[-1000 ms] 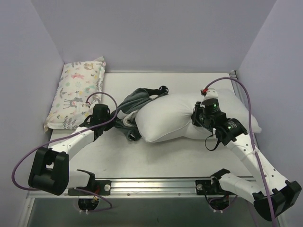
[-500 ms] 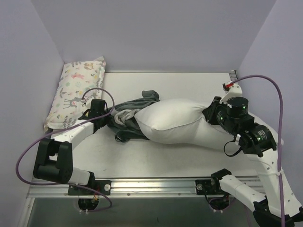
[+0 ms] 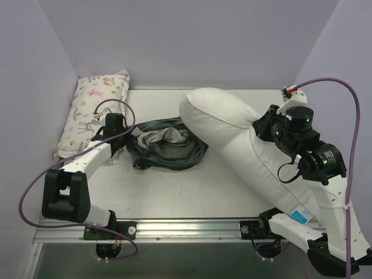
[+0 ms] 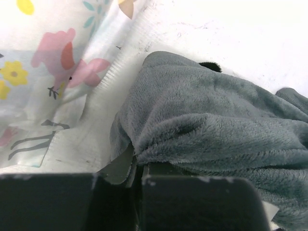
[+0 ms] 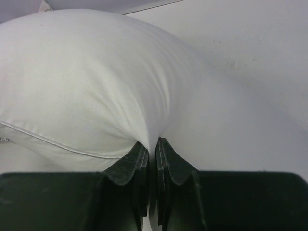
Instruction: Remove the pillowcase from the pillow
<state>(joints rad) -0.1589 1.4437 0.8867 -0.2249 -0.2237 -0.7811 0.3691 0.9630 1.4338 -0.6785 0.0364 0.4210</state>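
Note:
The dark grey-green pillowcase lies crumpled on the table, left of centre, free of the pillow. My left gripper is shut on its left edge; in the left wrist view the plush fabric is pinched between the jaws. The large white pillow is lifted and hangs slanted from the back centre down to the front right, its blue-and-white tag near the front. My right gripper is shut on a fold of the pillow, seen pinched in the right wrist view.
A smaller pillow with pastel deer-and-flower print leans at the back left, also in the left wrist view. Lilac walls enclose the table on three sides. A metal rail runs along the front edge.
My right gripper rose and swung right, pulling the white pillow fully out of the pillowcase. My left gripper drew the pillowcase slightly left; it now lies empty on the table.

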